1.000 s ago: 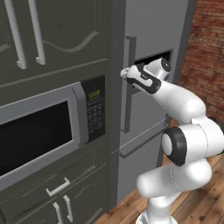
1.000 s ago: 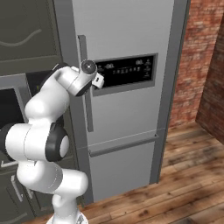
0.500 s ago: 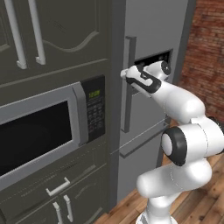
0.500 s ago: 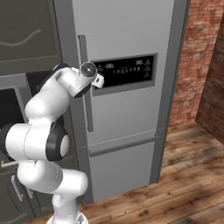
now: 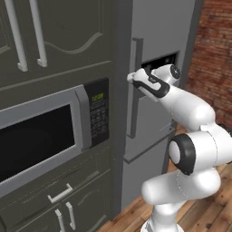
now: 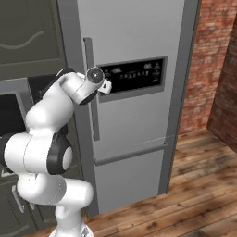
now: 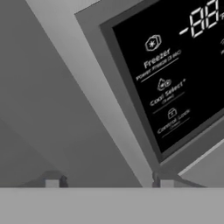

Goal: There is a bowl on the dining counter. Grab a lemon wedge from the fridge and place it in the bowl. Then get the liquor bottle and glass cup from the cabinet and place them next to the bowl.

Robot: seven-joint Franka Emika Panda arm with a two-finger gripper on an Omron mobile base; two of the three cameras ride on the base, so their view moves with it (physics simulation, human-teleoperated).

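At the fridge door, the gripper (image 5: 132,78) has its jaws closed around the vertical bar handle (image 5: 134,86), so pull in an arc about the hinge, keeping the fridge (image 6: 134,37) handle centred to avoid slipping.

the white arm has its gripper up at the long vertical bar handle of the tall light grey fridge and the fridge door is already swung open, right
Not quite. The gripper is at the long vertical bar handle of the tall light grey fridge, but the door is only slightly ajar. The right base view shows it, with the black dispenser panel facing almost straight out.
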